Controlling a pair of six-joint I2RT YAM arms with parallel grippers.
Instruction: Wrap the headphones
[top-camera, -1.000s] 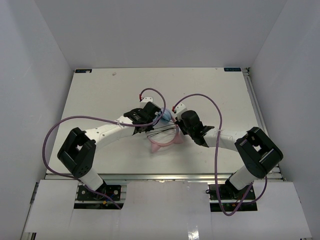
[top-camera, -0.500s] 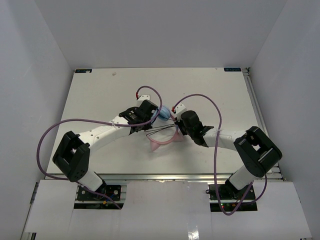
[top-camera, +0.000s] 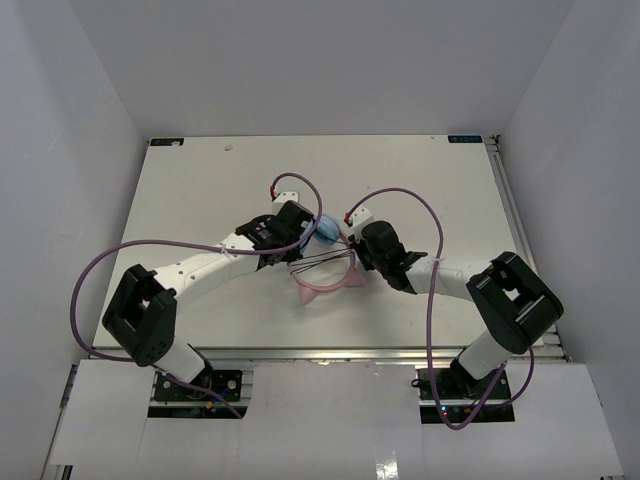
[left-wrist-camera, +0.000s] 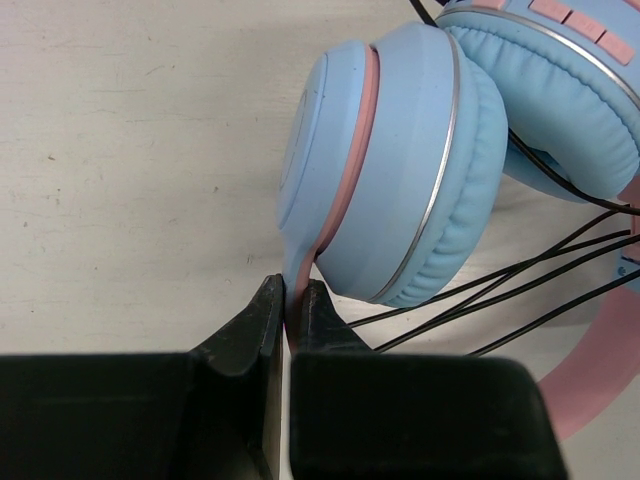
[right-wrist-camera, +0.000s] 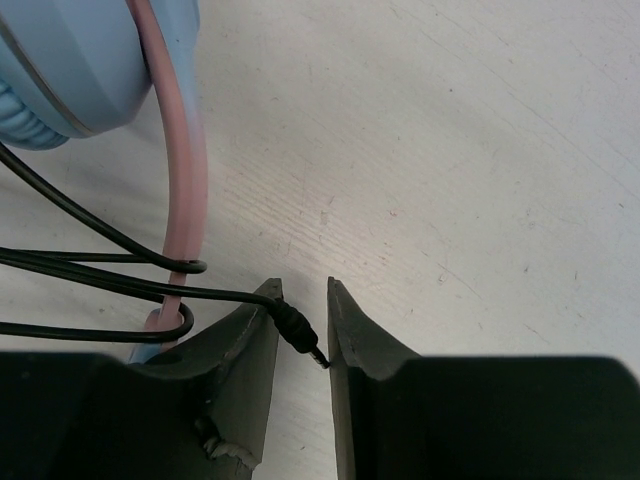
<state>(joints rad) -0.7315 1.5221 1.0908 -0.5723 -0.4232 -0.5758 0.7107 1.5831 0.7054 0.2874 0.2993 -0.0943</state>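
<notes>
The headphones lie mid-table, light blue ear cups at the top, pink headband curving toward me. My left gripper is shut on the thin pink arm below one ear cup; its fingertips pinch the strip in the left wrist view. The second ear cup sits behind. The thin black cord runs in several strands across the headband. My right gripper is right of the headband, its jaws narrowly apart with the cord's plug wedged slantwise between them.
Thick purple arm cables loop above both wrists and along the left arm. White walls enclose the table on three sides. A metal rail runs down the right edge.
My left arm has swung left and its gripper has drawn the ear cup slightly up and left. The right gripper has stayed in place.
</notes>
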